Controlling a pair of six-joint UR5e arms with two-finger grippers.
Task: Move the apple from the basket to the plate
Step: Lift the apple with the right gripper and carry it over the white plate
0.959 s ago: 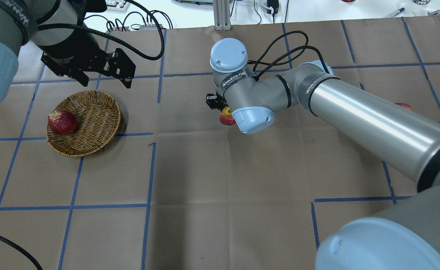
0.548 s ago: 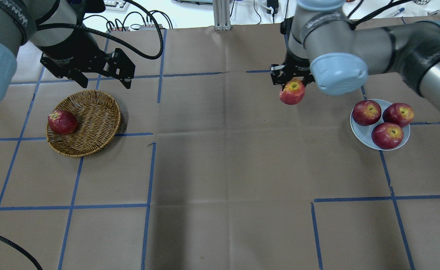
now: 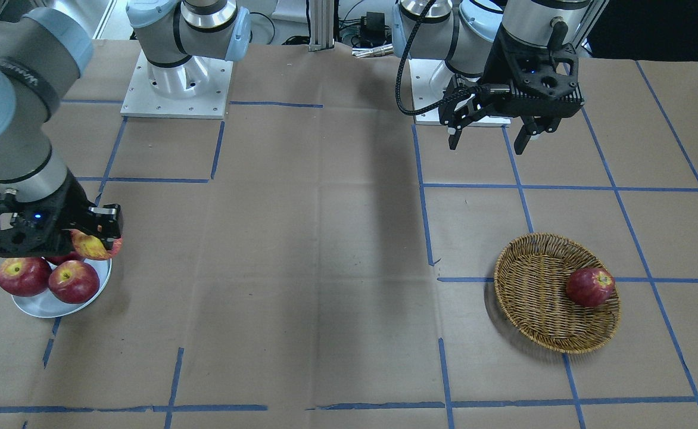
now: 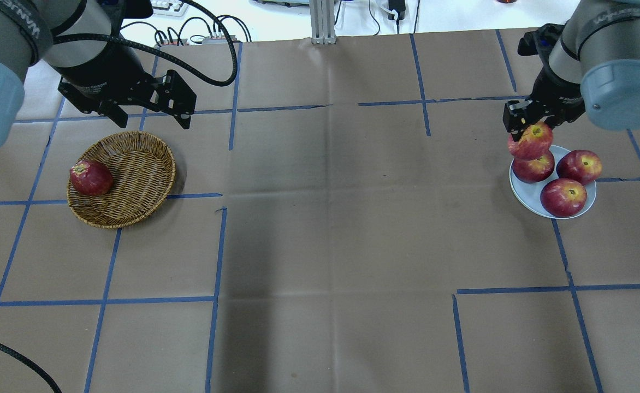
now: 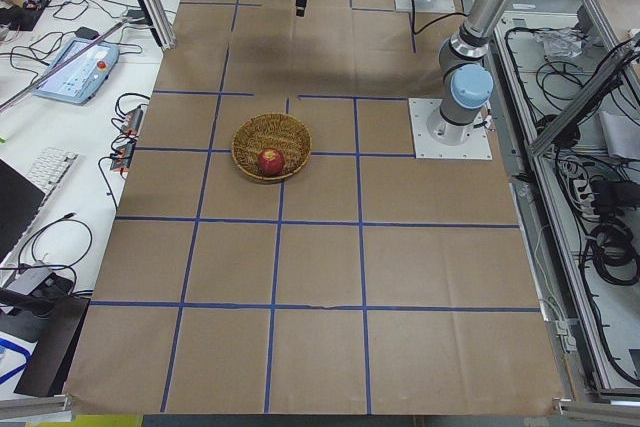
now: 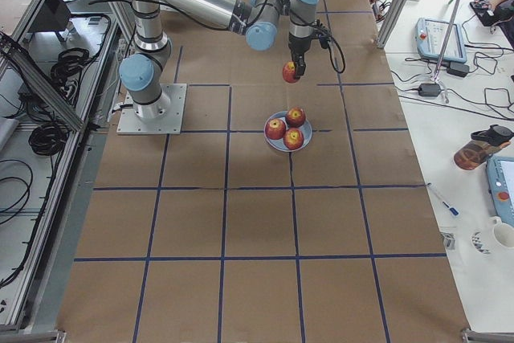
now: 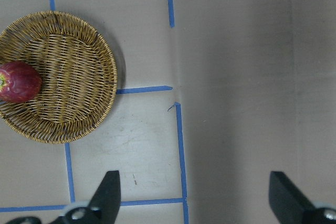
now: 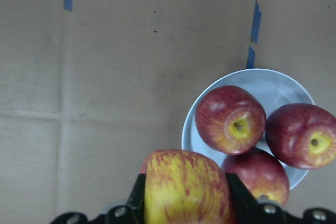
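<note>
Five apples in all. Right gripper (image 4: 528,131): jaws pinching the one streaked apple (image 4: 528,143), held in the air over the edge of the single plate (image 4: 523,192), well clear of it in the right side view. Three darker apples (image 4: 563,197) sit bunched on that plate. One dark red apple (image 4: 90,177) lies against the inner wall of the single basket (image 4: 140,164). Left gripper (image 4: 152,117) hangs near the basket, jaws spread wide, empty. Table (image 4: 320,245) covered in brown paper with blue tape lines.

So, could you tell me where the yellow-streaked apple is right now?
On the overhead view's right, the yellow-streaked apple hangs in the right gripper above the plate's edge, near three darker apples.
</note>
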